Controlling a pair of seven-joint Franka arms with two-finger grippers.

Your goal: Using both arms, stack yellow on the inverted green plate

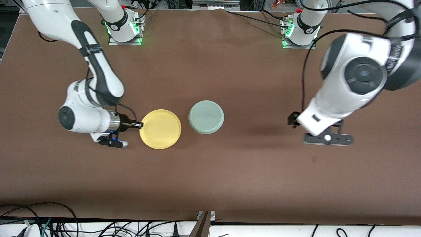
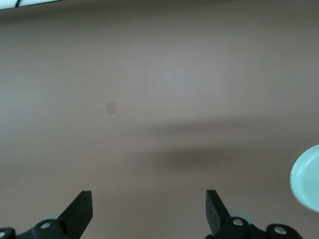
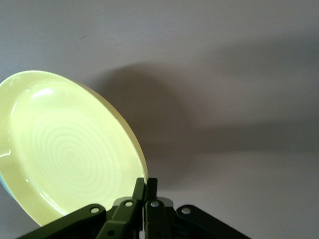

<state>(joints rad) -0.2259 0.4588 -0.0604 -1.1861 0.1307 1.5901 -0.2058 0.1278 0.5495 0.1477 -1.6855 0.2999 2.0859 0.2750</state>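
**Ana:** Two plates sit near the middle of the desk (image 1: 210,184). Where's the yellow plate (image 1: 160,129) exactly?

**Ben:** Beside the green plate (image 1: 206,117), toward the right arm's end of the desk. In the front view the yellow one is at about eight o'clock from the green, a touch nearer the camera, with a narrow strip of bare desk between them. The green one is already upside down, flat ringed underside up.

**Ana:** And the right pincer (image 1: 139,125)?

**Ben:** Pressed together on the yellow plate's rim, at the plate's nine o'clock edge in the front view. The right wrist view shows the fingers pinching the rim with the plate's hollow face toward the lens. The plate has left the desk.

**Ana:** The left pincer (image 1: 328,138)?

**Ben:** Spread wide, holding nothing, over bare desk toward the left arm's end, well apart from both plates. That arm is moving. Its wrist view catches only a sliver of the green plate.

**Ana:** So which step is this?

**Ben:** I'd say the grasp on yellow is made and the carry is under way. The move calls for raising the plate clear of the green rim, travelling toward three o'clock, centring it over the green underside, then lowering it level before letting go, since a rim pinch may let it tilt
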